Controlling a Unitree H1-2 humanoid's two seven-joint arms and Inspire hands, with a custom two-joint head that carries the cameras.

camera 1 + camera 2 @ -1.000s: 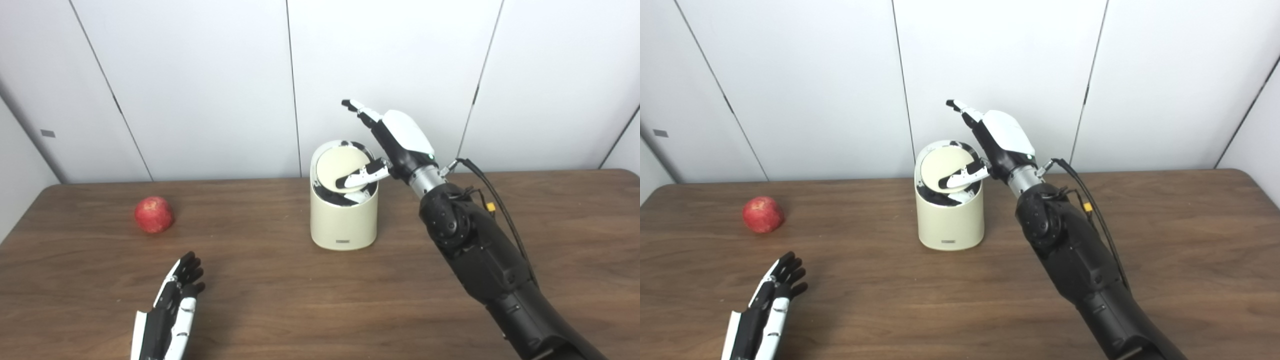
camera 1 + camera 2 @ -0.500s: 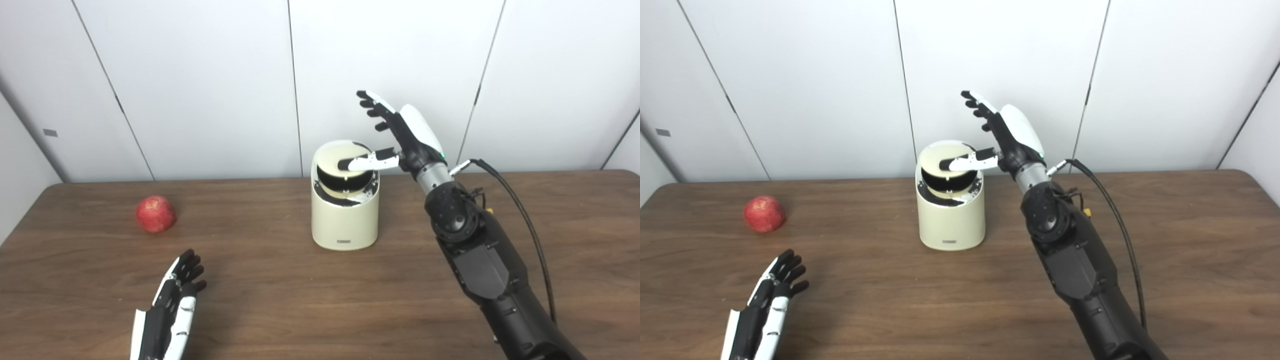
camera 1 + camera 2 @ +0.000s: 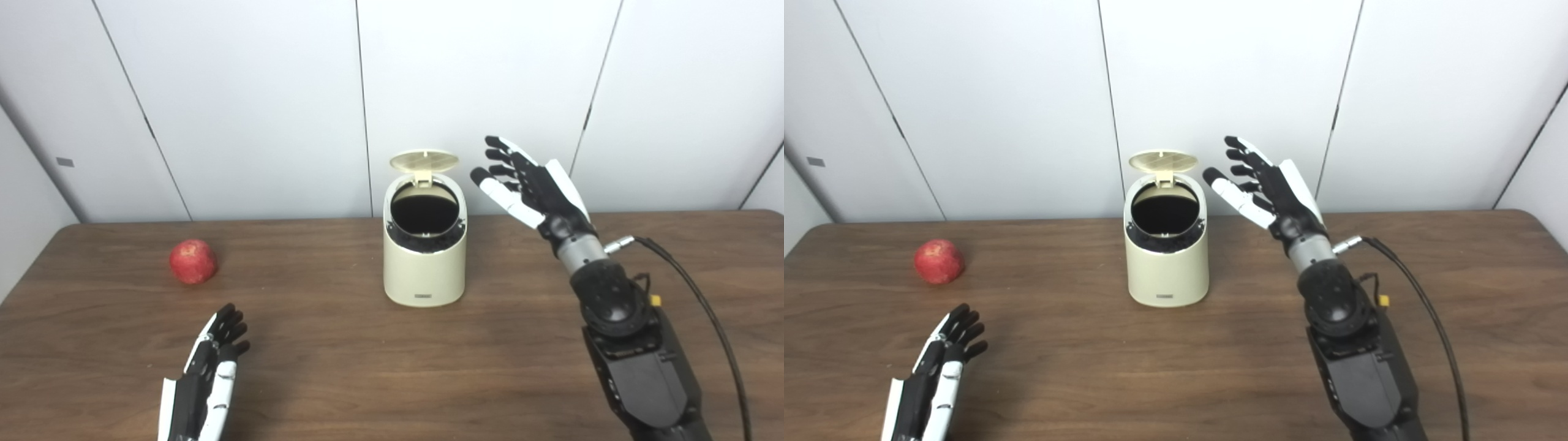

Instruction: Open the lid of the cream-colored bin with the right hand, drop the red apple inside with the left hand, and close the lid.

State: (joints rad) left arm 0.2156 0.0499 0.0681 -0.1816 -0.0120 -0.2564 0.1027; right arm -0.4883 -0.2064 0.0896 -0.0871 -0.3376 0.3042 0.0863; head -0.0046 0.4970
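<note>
I'm seeing the bin (image 3: 424, 269) standing upright mid-table, its lid (image 3: 424, 161) tipped up at the back, the inside dark. The apple (image 3: 193, 261) is sitting well left. My right hand (image 3: 531, 190) is hovering beside the bin, fingers spread, empty; my left hand (image 3: 211, 361) is raised above the table, holding nothing.

Cream-colored cylindrical bin (image 3: 424, 257) at centre of brown wooden table (image 3: 380, 367), round hinged lid (image 3: 424, 161) upright behind its opening. Red apple (image 3: 193, 261) well left of bin. Left hand (image 3: 208, 373) near front-left edge, before apple. Right hand (image 3: 531, 187) raised just right of bin.
</note>
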